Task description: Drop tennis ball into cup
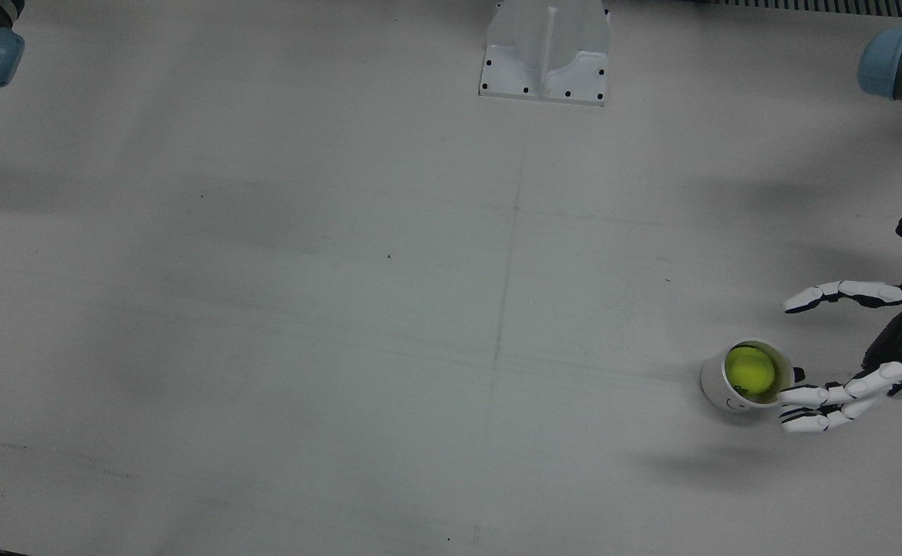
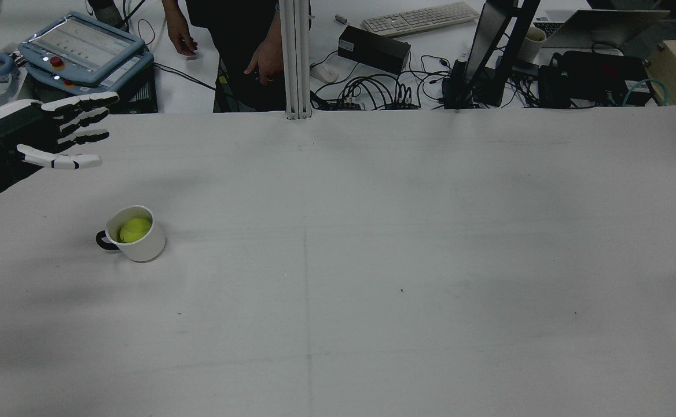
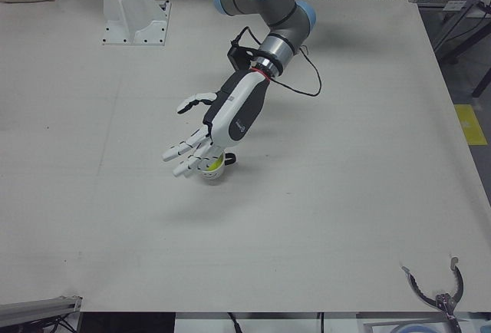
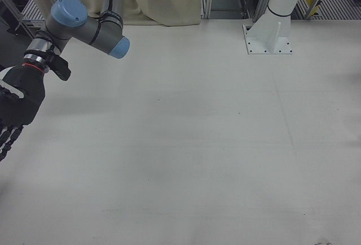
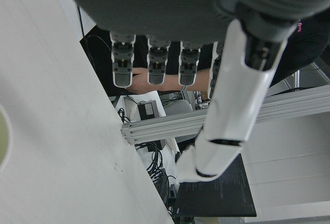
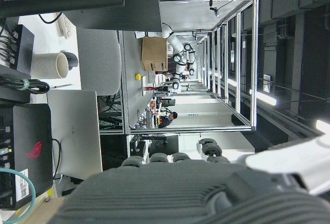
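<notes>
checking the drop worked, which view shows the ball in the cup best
The front view: it looks almost straight down into the cup, showing the tennis ball whole inside. The rear view shows it partly behind the rim; the left-front view mostly hides it behind the left hand.

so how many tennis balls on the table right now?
1. A yellow-green tennis ball sits inside the white ceramic cup with a dark handle, on the robot's left side of the white table, below the open left hand. No other ball shows.
</notes>
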